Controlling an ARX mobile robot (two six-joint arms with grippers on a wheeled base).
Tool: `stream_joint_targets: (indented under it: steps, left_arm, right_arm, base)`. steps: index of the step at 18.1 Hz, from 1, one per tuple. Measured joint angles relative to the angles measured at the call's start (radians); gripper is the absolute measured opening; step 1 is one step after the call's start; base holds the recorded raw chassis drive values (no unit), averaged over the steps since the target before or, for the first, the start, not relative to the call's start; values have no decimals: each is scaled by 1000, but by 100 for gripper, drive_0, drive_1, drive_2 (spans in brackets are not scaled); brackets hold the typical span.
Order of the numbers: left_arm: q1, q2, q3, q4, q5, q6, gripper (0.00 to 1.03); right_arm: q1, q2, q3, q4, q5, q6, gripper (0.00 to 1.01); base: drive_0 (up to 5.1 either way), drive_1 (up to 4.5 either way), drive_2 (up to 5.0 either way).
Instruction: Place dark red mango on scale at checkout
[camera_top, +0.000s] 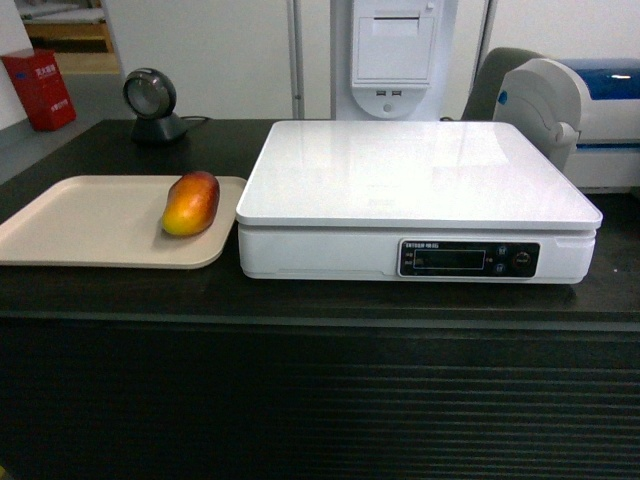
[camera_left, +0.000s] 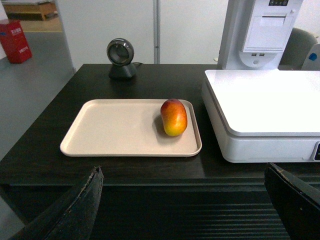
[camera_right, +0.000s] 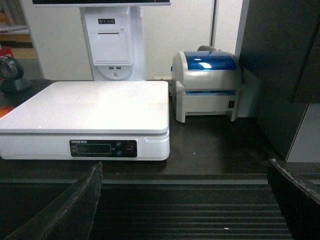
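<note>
Dark red at its far end and orange-yellow at the near end, the dark red mango (camera_top: 191, 203) lies on its side on a flat beige tray (camera_top: 70, 225), at the tray's end closest to the scale (camera_top: 415, 190). Fruit and scale do not touch — a strip of tray rim and a narrow gap of counter lie between them. The scale is a broad white platform with a glossy top and a black display panel (camera_top: 468, 258) with buttons on its front face. It stands on the checkout (camera_top: 320, 400), a nearly black counter whose front is ribbed in horizontal slats.

Behind the tray, farther from the scale, a small round black scanner (camera_top: 151, 102) sits on its stand. Behind the scale rises a white terminal post with a receipt printer (camera_top: 394, 55) in it. On the scale's other side from the tray stands a grey label printer with a blue lid (camera_right: 207, 85).

Neither arm has reached the counter. In the left wrist view the left gripper (camera_left: 192, 200) shows only as two dark fingers at the bottom corners, spread wide with nothing between them — the mango lies well beyond, on the tray. The right gripper (camera_right: 192, 200) looks the same in its own view: fingers released and wide apart, low before the ribbed front, facing the scale's display.
</note>
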Motion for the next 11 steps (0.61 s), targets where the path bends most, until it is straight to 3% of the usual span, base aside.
stream_joint_targets:
  steps: [2,4,6,11]
  left_arm:
    - [55,267,98,190,97,18,98]
    - [84,519,232,271,167,19,98]
    - [93,810,406,231,230,5,98]
    - [92,1218,803,83,280,0,98]
  right_arm:
    - [0,0,0,0,0,0,98]
    - [0,0,0,0,0,0,98]
    - [0,0,0,0,0,0,98]
    - [0,0,0,0,0,0,98]
  base:
    - [0,0,0]
    - [0,0,0]
    - [0,0,0]
    - [0,0,0]
